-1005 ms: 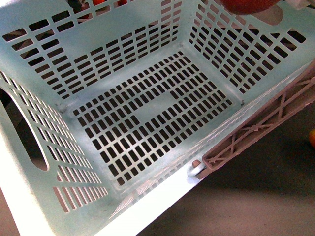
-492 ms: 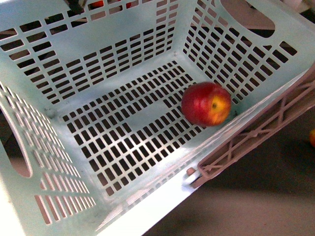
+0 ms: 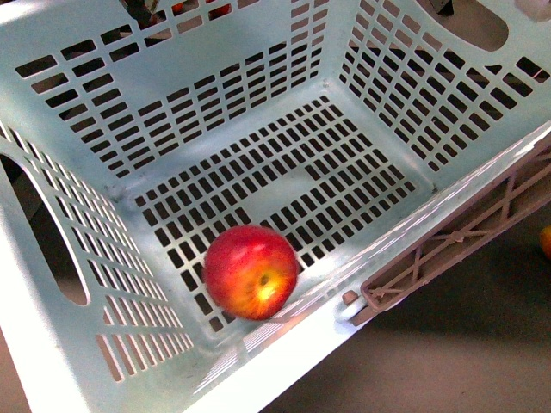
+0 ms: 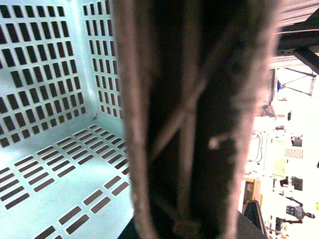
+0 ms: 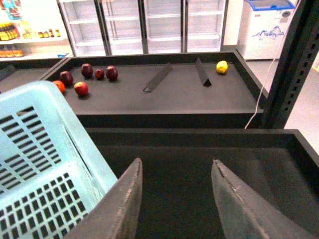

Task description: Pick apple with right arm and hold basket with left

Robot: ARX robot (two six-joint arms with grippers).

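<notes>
Resting on basket [image 3: 275, 353] floor beside handle [image 3: 465, 237] wall, apple [image 3: 251, 272]: pick judged done. My R fingers [image 5: 122, 199] apart, empty. L fingers: can't tell; handle fills L wrist view, hold likely.

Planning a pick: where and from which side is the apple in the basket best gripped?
Probably across the apple's round middle, straight down from above. It lies on the basket's floor close to the near wall, stem tipped sideways, so the walls block side approaches; have the jaws close along that wall.
</notes>
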